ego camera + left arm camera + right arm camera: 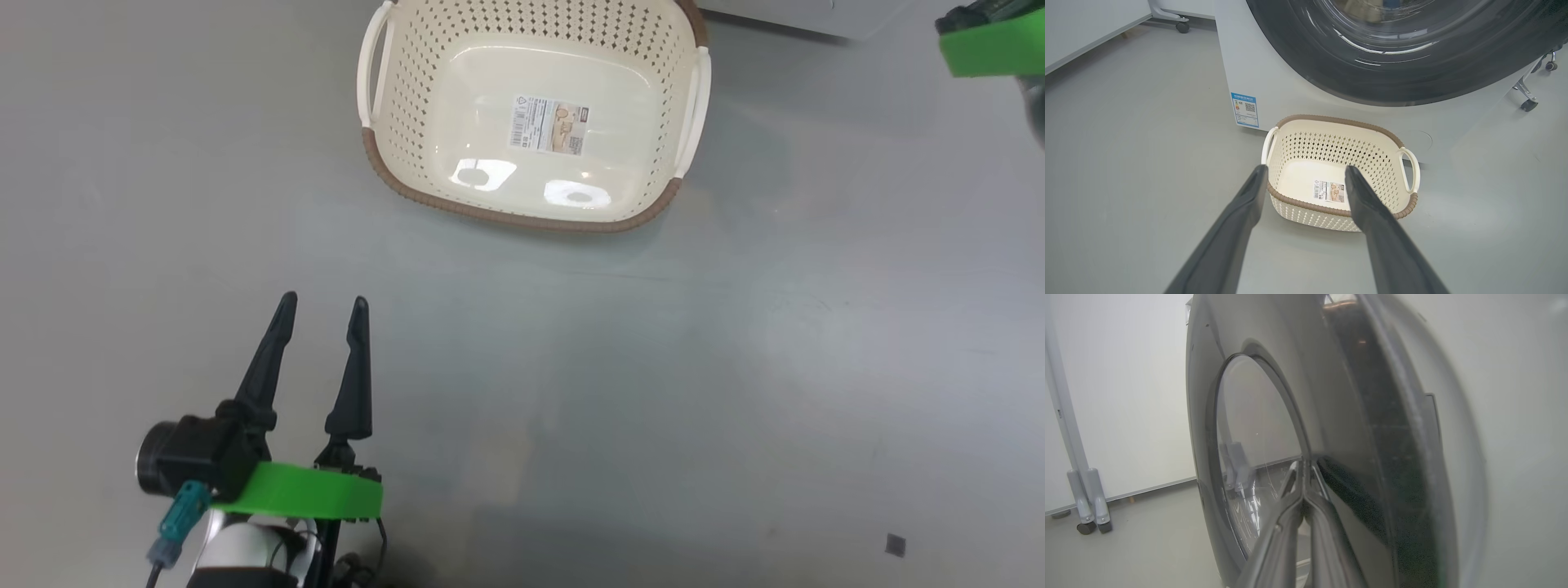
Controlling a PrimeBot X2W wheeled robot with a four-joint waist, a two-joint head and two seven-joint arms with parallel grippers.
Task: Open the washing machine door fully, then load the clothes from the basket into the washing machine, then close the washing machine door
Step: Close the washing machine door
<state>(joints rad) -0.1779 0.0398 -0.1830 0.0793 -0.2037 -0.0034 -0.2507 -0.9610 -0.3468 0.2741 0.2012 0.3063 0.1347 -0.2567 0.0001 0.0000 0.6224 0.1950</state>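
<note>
The door (1347, 400), glossy black around its glass window (1253, 437), sits on the front of the washer (1290, 94); whether it is latched I cannot tell. The right gripper (1303, 467) has its fingers pressed together with nothing between them; the tips seem to touch the door's black ring just beside the window's edge. The basket (522, 219) stands on the grey floor (735, 367) just in front of the washer, below the door; its bare bottom shows a label (549, 124); a blue sticker (1245, 109) marks the washer's lower corner near it. The left gripper (324, 304) hangs over the floor near the basket, fingers spread wide, gripping nothing.
</note>
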